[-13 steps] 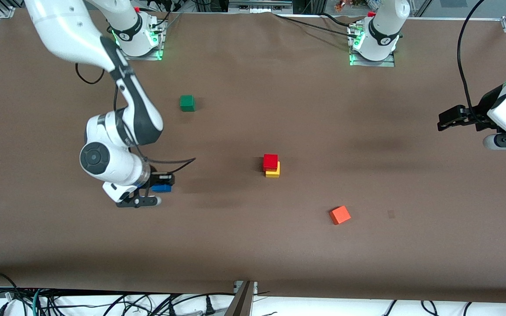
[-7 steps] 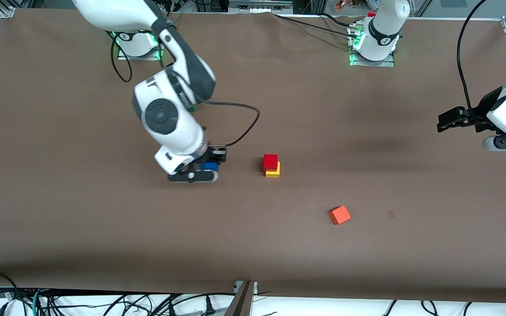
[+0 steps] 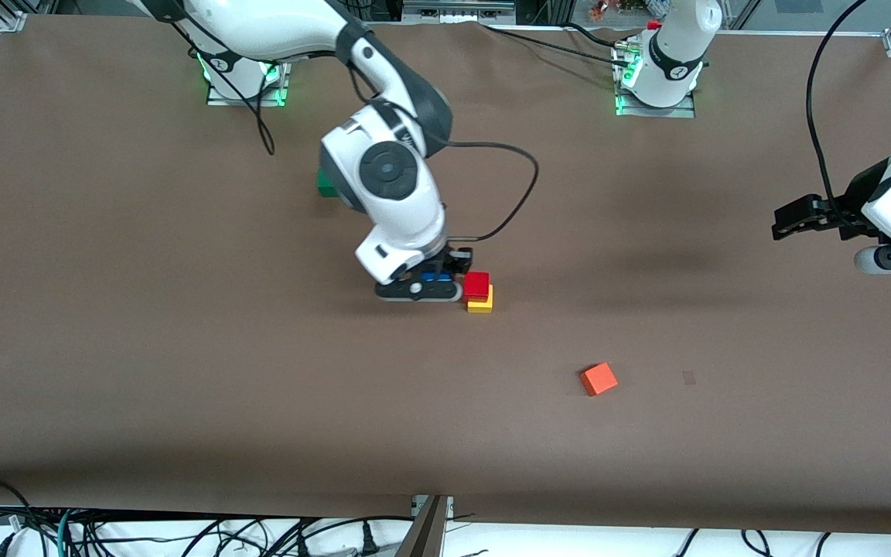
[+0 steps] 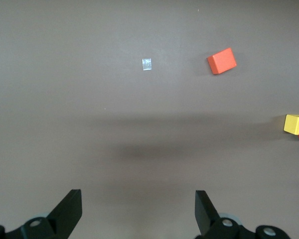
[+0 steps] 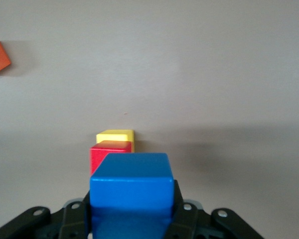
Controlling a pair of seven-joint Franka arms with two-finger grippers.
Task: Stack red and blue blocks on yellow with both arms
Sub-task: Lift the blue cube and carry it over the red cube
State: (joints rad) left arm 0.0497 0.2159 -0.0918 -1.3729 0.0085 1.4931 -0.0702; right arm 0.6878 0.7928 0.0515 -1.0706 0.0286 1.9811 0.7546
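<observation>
The red block (image 3: 476, 285) sits on the yellow block (image 3: 481, 303) near the middle of the table. My right gripper (image 3: 438, 280) is shut on the blue block (image 3: 435, 276) and holds it in the air just beside the red block, toward the right arm's end. In the right wrist view the blue block (image 5: 131, 191) fills the space between the fingers, with the red block (image 5: 108, 151) and yellow block (image 5: 115, 135) just ahead. My left gripper (image 3: 790, 213) is open and empty, up at the left arm's end of the table. It shows open in the left wrist view (image 4: 138, 209).
An orange cube (image 3: 599, 379) lies nearer the front camera than the stack, toward the left arm's end. A green cube (image 3: 325, 184) is partly hidden by the right arm. A small pale mark (image 3: 689, 377) is on the brown table.
My right gripper has carried the blue block across the table toward the red-on-yellow stack. The left arm has barely moved.
</observation>
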